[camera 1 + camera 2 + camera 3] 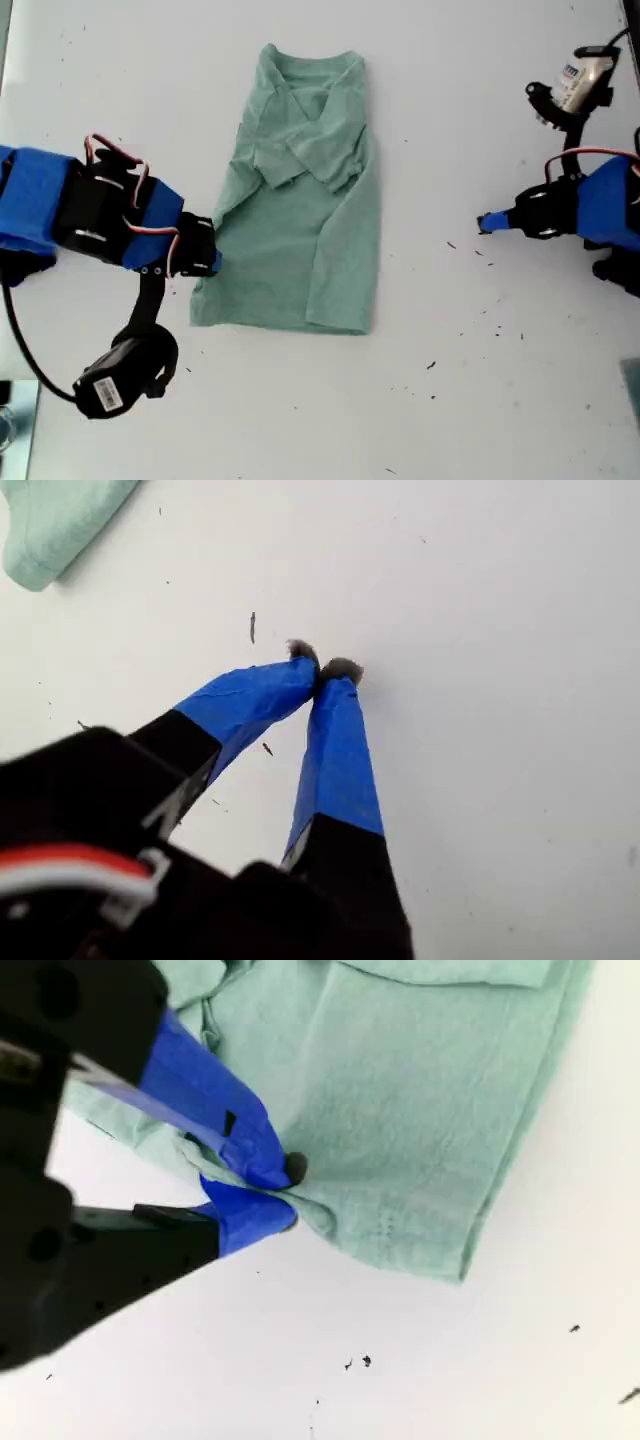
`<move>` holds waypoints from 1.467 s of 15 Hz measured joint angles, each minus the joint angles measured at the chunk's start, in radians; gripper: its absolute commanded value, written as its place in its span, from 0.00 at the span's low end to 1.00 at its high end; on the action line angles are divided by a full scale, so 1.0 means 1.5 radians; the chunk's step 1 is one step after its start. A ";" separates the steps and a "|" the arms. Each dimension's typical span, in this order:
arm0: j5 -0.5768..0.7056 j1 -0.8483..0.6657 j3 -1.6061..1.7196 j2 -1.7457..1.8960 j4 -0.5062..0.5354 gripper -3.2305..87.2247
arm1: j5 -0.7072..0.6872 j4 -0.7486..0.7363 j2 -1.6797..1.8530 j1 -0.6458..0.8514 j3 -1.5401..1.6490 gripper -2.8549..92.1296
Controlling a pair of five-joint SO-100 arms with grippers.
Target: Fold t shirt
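Note:
The pale green t shirt (300,200) lies on the white table, partly folded with its sleeves tucked in and its neck toward the exterior view's top. My second gripper (212,250) reaches in from the exterior view's left. In its wrist view this second gripper (285,1192) is shut on a pinched edge of the t shirt (420,1110) near the hem. My first gripper (485,222) is at the exterior view's right, well apart from the cloth. Its blue tips meet, so the first gripper (322,668) is shut on nothing above bare table, with a t shirt (50,525) corner far off.
Small dark specks (432,366) dot the white table (450,100) between the shirt and the arm at the exterior view's right. A grey object (632,385) shows at the exterior view's right edge.

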 measured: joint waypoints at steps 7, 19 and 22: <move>0.206 -0.005 -0.508 -0.355 -0.207 0.27 | 0.000 0.000 0.000 0.000 0.000 0.06; 0.237 -0.112 -0.040 0.156 -0.142 0.03 | 0.004 0.000 0.000 0.000 0.000 0.06; 0.167 -0.166 0.508 0.587 -0.210 0.03 | 0.004 0.000 0.000 0.000 0.000 0.06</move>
